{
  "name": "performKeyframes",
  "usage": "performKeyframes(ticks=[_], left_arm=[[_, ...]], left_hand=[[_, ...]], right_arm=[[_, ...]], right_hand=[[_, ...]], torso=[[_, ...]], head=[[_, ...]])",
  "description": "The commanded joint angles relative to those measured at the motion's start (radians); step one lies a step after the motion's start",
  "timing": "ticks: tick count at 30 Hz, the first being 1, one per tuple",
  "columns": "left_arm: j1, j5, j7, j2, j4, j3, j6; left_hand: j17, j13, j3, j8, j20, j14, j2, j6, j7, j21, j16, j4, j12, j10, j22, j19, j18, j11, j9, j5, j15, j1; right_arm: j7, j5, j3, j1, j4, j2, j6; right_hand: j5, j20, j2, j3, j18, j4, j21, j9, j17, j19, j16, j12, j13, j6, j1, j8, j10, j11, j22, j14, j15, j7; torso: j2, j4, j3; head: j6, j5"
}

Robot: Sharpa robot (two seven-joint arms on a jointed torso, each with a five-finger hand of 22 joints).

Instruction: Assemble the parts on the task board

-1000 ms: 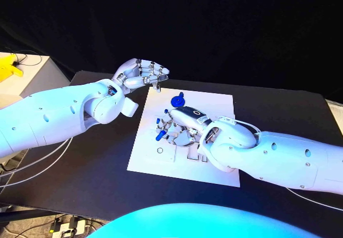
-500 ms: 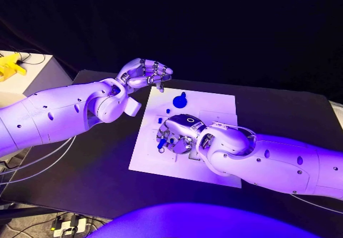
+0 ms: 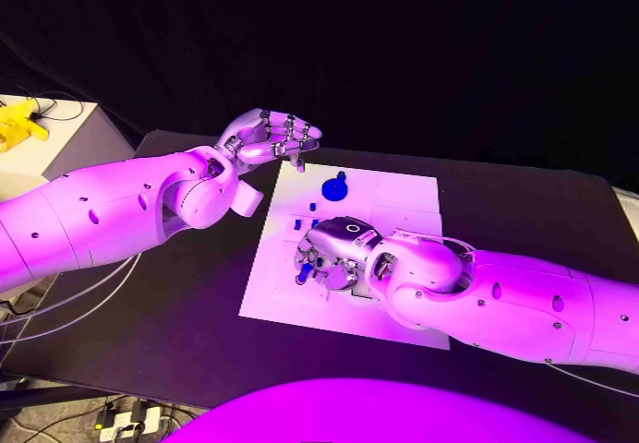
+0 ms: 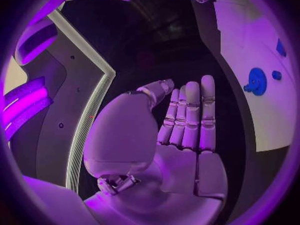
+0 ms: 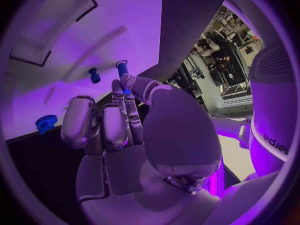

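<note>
- Presently, the right hand pinches a small blue peg-shaped part over the flat white task board at frame centre, presumably for insertion.
- Left hand, upper left, holds nothing, fingers loosely curled, apparently parked clear.
- A blue gear-shaped part lies on the board's upper area.

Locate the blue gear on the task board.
In the head view the blue gear lies near the task board's far edge, between the raised left hand and the right hand lower down.

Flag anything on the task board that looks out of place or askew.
Nothing stands out. The task board lies flat on the black table. A blue gear-like part sits near its far edge, and the right hand holds a small blue part over the board. The left hand hangs off the board's far corner.
</note>
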Motion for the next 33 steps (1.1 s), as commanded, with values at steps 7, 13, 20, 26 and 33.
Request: performKeyframes(ticks=[7, 13, 20, 26, 33], left_arm=[[0.0, 0.005, 0.003, 0.001, 0.002, 0.001, 0.015], [0.0, 0.005, 0.002, 0.0, 0.003, 0.001, 0.016], [0.0, 0.005, 0.001, 0.0, 0.003, 0.001, 0.016], [0.0, 0.005, 0.0, 0.0, 0.004, 0.001, 0.016], [0.0, 0.005, 0.0, 0.0, 0.004, 0.001, 0.017]], left_hand=[[-0.002, -0.001, -0.005, 0.003, 0.001, -0.004, 0.006, -0.004, 0.0, 0.001, -0.006, -0.003, -0.004, 0.0, 0.001, -0.005, 0.014, 0.004, -0.001, 0.002, -0.001, 0.001], [-0.002, -0.001, -0.005, 0.003, 0.001, -0.004, 0.006, -0.004, 0.0, 0.001, -0.006, -0.003, -0.004, 0.0, 0.001, -0.005, 0.014, 0.004, -0.001, 0.002, -0.001, 0.001], [-0.002, -0.002, -0.006, 0.003, 0.001, -0.005, 0.007, -0.006, 0.001, 0.001, -0.007, -0.003, -0.005, -0.001, 0.001, -0.006, 0.014, 0.005, -0.002, 0.002, 0.0, 0.001], [-0.002, -0.002, -0.006, 0.003, 0.001, -0.005, 0.007, -0.006, 0.001, 0.001, -0.007, -0.003, -0.005, -0.001, 0.001, -0.006, 0.014, 0.005, -0.002, 0.002, 0.0, 0.001], [-0.002, -0.002, -0.006, 0.003, 0.001, -0.005, 0.007, -0.006, 0.001, 0.001, -0.007, -0.003, -0.005, -0.001, 0.001, -0.006, 0.014, 0.005, -0.002, 0.002, 0.0, 0.001]], right_arm=[[-0.014, -0.043, -0.001, -0.005, -0.002, 0.006, 0.027], [-0.028, -0.051, -0.002, -0.011, -0.009, 0.012, 0.018], [-0.032, -0.054, -0.002, -0.016, -0.014, 0.02, 0.021], [-0.032, -0.058, -0.003, -0.018, -0.016, 0.025, 0.036], [-0.007, -0.051, -0.005, -0.018, -0.022, 0.031, 0.036]], right_hand=[[0.006, 0.0, 0.007, 0.003, -0.012, 0.0, -0.002, 0.032, -0.001, -0.001, -0.005, 0.003, 0.001, 0.006, -0.002, 0.005, 0.047, -0.038, 0.001, -0.002, -0.002, 0.001], [0.006, 0.0, 0.007, 0.004, -0.012, -0.002, 0.0, 0.034, 0.003, -0.001, -0.003, 0.002, 0.001, 0.006, -0.004, 0.006, 0.047, -0.038, 0.003, -0.001, -0.002, 0.001], [0.006, 0.0, 0.007, 0.004, -0.012, -0.002, 0.0, 0.034, 0.003, -0.001, -0.003, 0.002, 0.001, 0.006, -0.004, 0.006, 0.047, -0.038, 0.003, -0.001, -0.002, 0.001], [0.006, 0.0, 0.007, 0.004, -0.012, -0.002, 0.0, 0.034, 0.003, -0.001, -0.003, 0.002, 0.001, 0.006, -0.004, 0.006, 0.047, -0.038, 0.003, -0.001, -0.002, 0.001], [0.025, 0.004, -0.004, 0.001, -0.008, -0.008, -0.024, 0.037, -0.015, -0.013, -0.013, -0.02, -0.004, -0.02, -0.027, -0.001, 0.019, -0.03, -0.014, -0.006, 0.005, 0.011]], torso=[[0.0, 0.0005, -0.0009], [0.0, 0.0009, -0.0011], [0.0, 0.0007, -0.0012], [0.0, -0.0001, -0.0007], [0.0, 0.0001, -0.0007]], head=[[0.0, 0.001], [0.0, 0.002], [0.0, 0.003], [0.0, 0.003], [0.0, 0.003]])
